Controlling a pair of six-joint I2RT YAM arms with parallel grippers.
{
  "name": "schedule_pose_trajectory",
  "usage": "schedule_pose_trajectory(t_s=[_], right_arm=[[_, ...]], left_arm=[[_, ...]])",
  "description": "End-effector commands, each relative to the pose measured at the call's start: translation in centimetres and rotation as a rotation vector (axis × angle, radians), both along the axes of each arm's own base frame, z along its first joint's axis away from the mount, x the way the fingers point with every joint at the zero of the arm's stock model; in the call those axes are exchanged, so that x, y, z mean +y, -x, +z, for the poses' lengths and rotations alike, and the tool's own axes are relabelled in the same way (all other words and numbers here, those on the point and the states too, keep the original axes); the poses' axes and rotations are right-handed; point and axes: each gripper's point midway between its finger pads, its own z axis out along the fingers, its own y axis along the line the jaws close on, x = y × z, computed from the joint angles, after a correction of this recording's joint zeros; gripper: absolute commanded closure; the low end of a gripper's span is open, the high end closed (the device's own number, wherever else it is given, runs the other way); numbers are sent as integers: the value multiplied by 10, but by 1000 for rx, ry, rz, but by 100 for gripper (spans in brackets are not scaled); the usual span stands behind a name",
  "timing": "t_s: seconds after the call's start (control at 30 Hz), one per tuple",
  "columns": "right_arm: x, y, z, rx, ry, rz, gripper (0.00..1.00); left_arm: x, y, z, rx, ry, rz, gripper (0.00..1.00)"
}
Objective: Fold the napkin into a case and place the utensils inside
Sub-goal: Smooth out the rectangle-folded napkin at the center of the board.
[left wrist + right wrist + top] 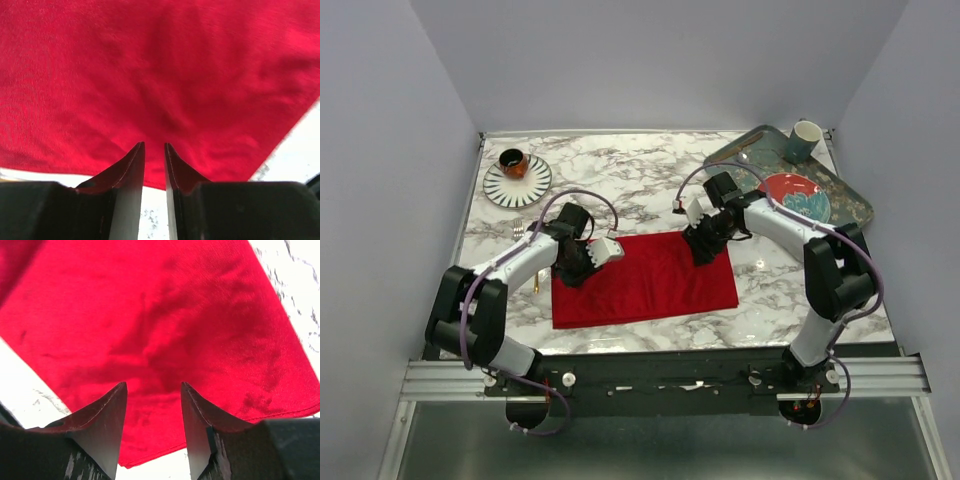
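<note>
On the marble tabletop, both my hands are down at the far edge of the red napkin.
The napkin lies flat as a wide rectangle between my arms, toward the near side. My left hand is at its far left corner, fingers parted by only a narrow slit with nothing caught between them. My right hand is at the far right part, fingers spread wider, with the cloth showing below the gap and not pinched. I cannot tell whether either hand touches the fabric. The silver fork lies on bare marble left of the napkin, and the gold spoon just shows beside my left arm. Both are outside the cloth. A tray sits at the far right.
</note>
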Motion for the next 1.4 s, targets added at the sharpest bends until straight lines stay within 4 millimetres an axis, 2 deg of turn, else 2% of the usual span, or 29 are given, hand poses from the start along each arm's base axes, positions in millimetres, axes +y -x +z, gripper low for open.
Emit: schedule_pose_trajectory(t_s=[0.0, 0.13, 0.17, 0.27, 0.33, 0.43, 0.47, 0.5, 0.53, 0.57, 0.6, 0.63, 0.67, 0.7, 0.73, 0.77, 0.8, 0.83, 0.87, 0.93, 0.97, 1.0, 1.07, 1.1, 1.13, 1.17, 1.23, 1.33, 1.37], right_arm=[[-20, -6, -30, 32, 113, -88, 46], [-41, 5, -46, 95, 153, -137, 47], [-43, 13, -49, 121, 153, -131, 48], [-47, 24, -44, 136, 141, -140, 48], [-44, 25, -33, 127, 106, -147, 47], [-31, 9, 11, 56, 2, -171, 43], [-29, 0, 33, 13, -45, -189, 38], [-22, -4, 52, 7, -107, -201, 35], [-14, -19, 82, -50, -163, -203, 31], [-11, -26, 100, -82, -200, -214, 23], [-4, -29, 123, -105, -255, -225, 18], [4, -43, 157, -176, -315, -224, 8], [8, -47, 173, -199, -349, -232, 0], [14, -51, 190, -201, -399, -259, 0], [20, -59, 204, -228, -443, -264, 0], [26, -66, 221, -256, -480, -265, 0], [29, -71, 227, -231, -515, -310, 0], [35, -84, 222, -219, -526, -329, 0], [39, -92, 234, -214, -553, -355, 0], [47, -98, 224, -122, -557, -384, 0], [52, -104, 202, -54, -532, -384, 0], [56, -102, 199, -14, -539, -373, 0], [57, -101, 174, 45, -514, -379, 0], [56, -94, 155, 94, -501, -385, 0], [58, -95, 148, 104, -506, -383, 0], [58, -92, 139, 134, -506, -383, 0], [66, -79, 119, 248, -546, -360, 0], [76, -65, 98, 391, -598, -360, 0], [78, -64, 93, 418, -606, -363, 0]], left_arm=[[2, -30, -15, -13, -62, 21, 70], [-6, -51, -22, -11, -71, 14, 73], [-7, -54, -27, 3, -77, 11, 73], [-14, -68, -24, -8, -65, 8, 73], [-20, -71, -15, -7, -37, 10, 72], [-42, -78, 23, -43, 89, 38, 59], [-49, -85, 51, -95, 141, 47, 46], [-60, -86, 68, -109, 212, 45, 38], [-66, -89, 84, -126, 260, 87, 30], [-73, -99, 119, -214, 327, 92, 4], [-80, -102, 137, -242, 387, 102, 1], [-82, -107, 155, -278, 434, 119, 1], [-89, -117, 189, -357, 525, 164, 1], [-92, -123, 203, -396, 569, 209, 1], [-89, -132, 214, -437, 591, 271, 1], [-95, -138, 228, -445, 659, 323, 1], [-99, -140, 232, -437, 693, 332, 1], [-105, -139, 234, -420, 732, 322, 1], [-109, -146, 231, -434, 752, 318, 1], [-107, -154, 224, -399, 751, 410, 1], [-106, -159, 212, -335, 714, 423, 1], [-107, -158, 207, -284, 713, 410, 1], [-110, -159, 193, -164, 777, 442, 1], [-103, -162, 189, -137, 809, 474, 1], [-104, -161, 184, -78, 855, 520, 1], [-105, -163, 171, -45, 881, 536, 1], [-111, -154, 163, 77, 949, 554, 1], [-123, -146, 138, 217, 1001, 551, 1], [-125, -146, 123, 271, 1005, 585, 1]])
